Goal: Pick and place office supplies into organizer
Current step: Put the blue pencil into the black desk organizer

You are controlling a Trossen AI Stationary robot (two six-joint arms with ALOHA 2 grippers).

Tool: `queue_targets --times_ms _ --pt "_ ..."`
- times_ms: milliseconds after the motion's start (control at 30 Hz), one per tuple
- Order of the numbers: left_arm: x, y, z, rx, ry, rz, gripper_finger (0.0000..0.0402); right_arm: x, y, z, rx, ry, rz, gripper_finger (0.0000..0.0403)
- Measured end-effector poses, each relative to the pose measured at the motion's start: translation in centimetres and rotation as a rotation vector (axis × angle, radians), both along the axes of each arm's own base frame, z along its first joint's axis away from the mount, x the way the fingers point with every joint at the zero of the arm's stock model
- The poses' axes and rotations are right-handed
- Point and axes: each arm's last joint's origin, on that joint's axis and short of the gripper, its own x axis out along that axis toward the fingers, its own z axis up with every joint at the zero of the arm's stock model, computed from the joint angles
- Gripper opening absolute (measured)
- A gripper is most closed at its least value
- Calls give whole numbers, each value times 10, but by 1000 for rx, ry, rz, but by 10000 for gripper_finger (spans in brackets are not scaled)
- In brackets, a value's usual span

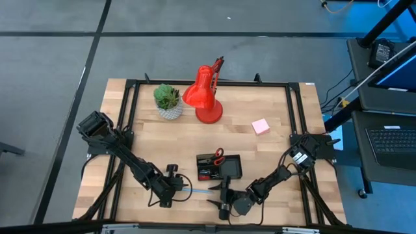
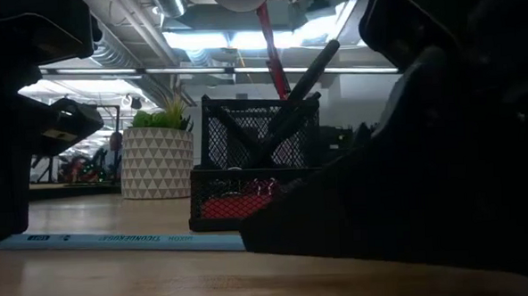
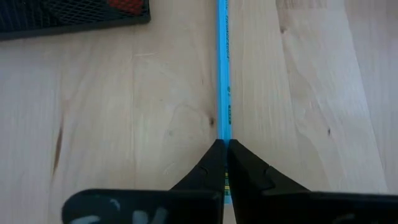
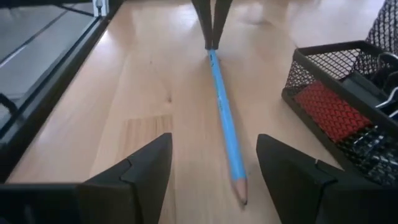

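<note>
While left gripper [image 3: 222, 149] pinches blue pencil [image 3: 223, 74] at one end, pencil lies flat on table [image 1: 273, 146], long axis running toward right gripper [image 4: 211, 171], spread wide over tip. Organizer [image 1: 219, 167] just beyond, beside both.

1. The whole table [image 1: 273, 156] is seen from straight overhead.
2. The organizer [image 2: 256, 179] is viewed level from the tabletop, close.
3. The blue pencil [image 3: 224, 74] is shared by both close wrist views, faced from opposite ends.
</note>
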Motion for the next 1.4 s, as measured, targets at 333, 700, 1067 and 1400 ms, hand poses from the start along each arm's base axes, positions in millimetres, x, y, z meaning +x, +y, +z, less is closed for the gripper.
queue_targets --times_ms 333,700,1067,1400 --pt "0 0 0 -1 -1 0 3 0 0 -1 22 5 -13 236" --pt "1 -1 1 -11 -9 -2 3 -3 -3 -6 -5 78 -33 236" --pt "1 -1 1 -13 -10 -2 3 -6 -6 -12 20 139 -60 155" --pt "1 -1 1 -13 -10 -3 3 -6 -7 -13 -37 151 -30 109"
